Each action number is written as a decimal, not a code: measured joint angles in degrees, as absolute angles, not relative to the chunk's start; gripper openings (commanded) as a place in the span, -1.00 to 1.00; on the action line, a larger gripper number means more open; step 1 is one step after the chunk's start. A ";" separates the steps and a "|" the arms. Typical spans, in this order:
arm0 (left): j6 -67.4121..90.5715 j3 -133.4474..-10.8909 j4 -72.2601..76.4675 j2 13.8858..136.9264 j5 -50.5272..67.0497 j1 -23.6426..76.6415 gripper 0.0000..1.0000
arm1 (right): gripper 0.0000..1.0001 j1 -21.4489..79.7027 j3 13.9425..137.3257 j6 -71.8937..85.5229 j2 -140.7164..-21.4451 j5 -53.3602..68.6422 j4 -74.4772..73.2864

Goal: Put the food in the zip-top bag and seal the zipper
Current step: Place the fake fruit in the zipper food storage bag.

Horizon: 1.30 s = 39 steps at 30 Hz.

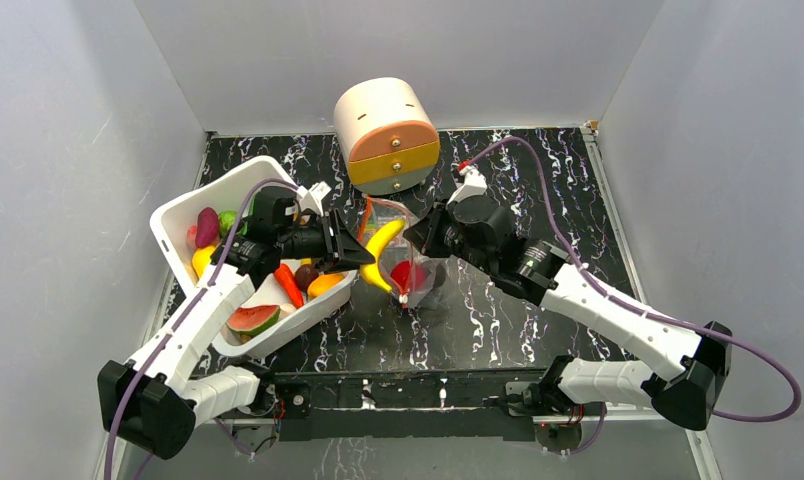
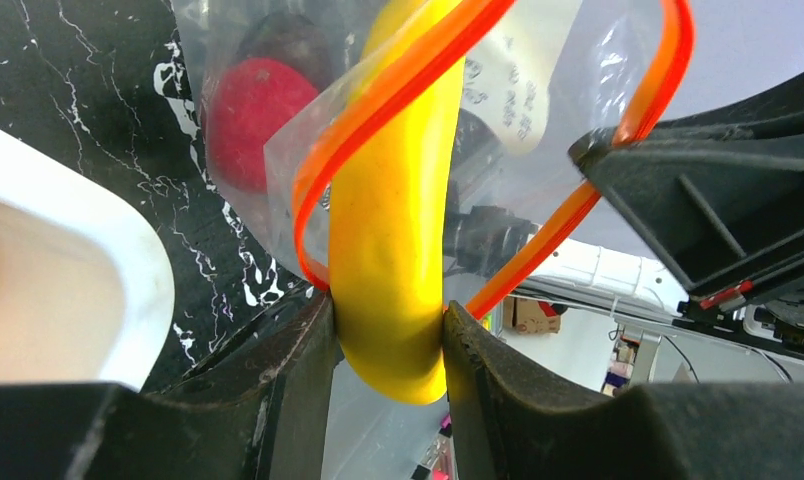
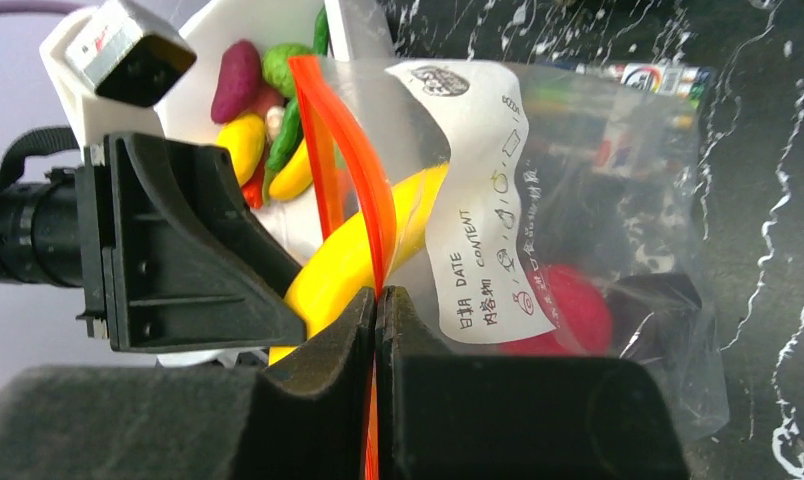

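— On the dark marbled table (image 1: 498,320), seen from above: where to find the zip-top bag (image 1: 418,285)?
— At the centre, upright, just right of the white bin (image 1: 173,215) and in front of a round drawer box (image 1: 386,135). Pinched at its top edge by the right gripper (image 1: 415,238).
— And the left gripper (image 1: 366,258)?
— Clamped on a yellow banana (image 1: 383,245), tilted, upper end at the bag's mouth. Inside the bag, a red piece (image 1: 406,275). In the bin, a watermelon slice (image 1: 252,320), an orange carrot (image 1: 289,286) and more food.
— From the left wrist?
— Both fingers (image 2: 298,370) pressed against the banana's lower end, one on each side. Banana passing up through the open loop of the zipper (image 2: 398,95). Red piece and a dark piece (image 2: 288,40) behind the clear plastic.
— From the right wrist?
— Jaws squeezed tight on the zipper strip, no gap between them. Bag spread to the right, with a white label (image 3: 478,230) and the red piece low inside. Banana partly in at the mouth, beside the left gripper's black body. Bin beyond, with purple, green and yellow pieces.
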State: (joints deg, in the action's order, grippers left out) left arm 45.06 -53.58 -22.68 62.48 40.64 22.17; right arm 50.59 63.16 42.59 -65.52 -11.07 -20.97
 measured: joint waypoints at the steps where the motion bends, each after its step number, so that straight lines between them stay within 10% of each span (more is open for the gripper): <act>1: 45.10 -53.74 -22.70 62.87 40.21 22.37 -0.28 | -1.00 50.59 62.92 42.87 -65.84 -10.07 -20.69; 14: 48.12 -53.80 -19.90 65.14 37.63 23.49 0.42 | -1.00 50.63 60.07 45.47 -66.13 -5.30 -19.25; 39: 38.94 -61.23 -23.62 59.64 21.93 23.79 0.39 | -1.00 50.63 58.11 46.00 -60.40 -10.72 -22.61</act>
State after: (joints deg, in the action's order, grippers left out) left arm 38.94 -61.23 -23.62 59.64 21.93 23.79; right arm 50.63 58.11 46.00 -60.40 -10.72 -22.61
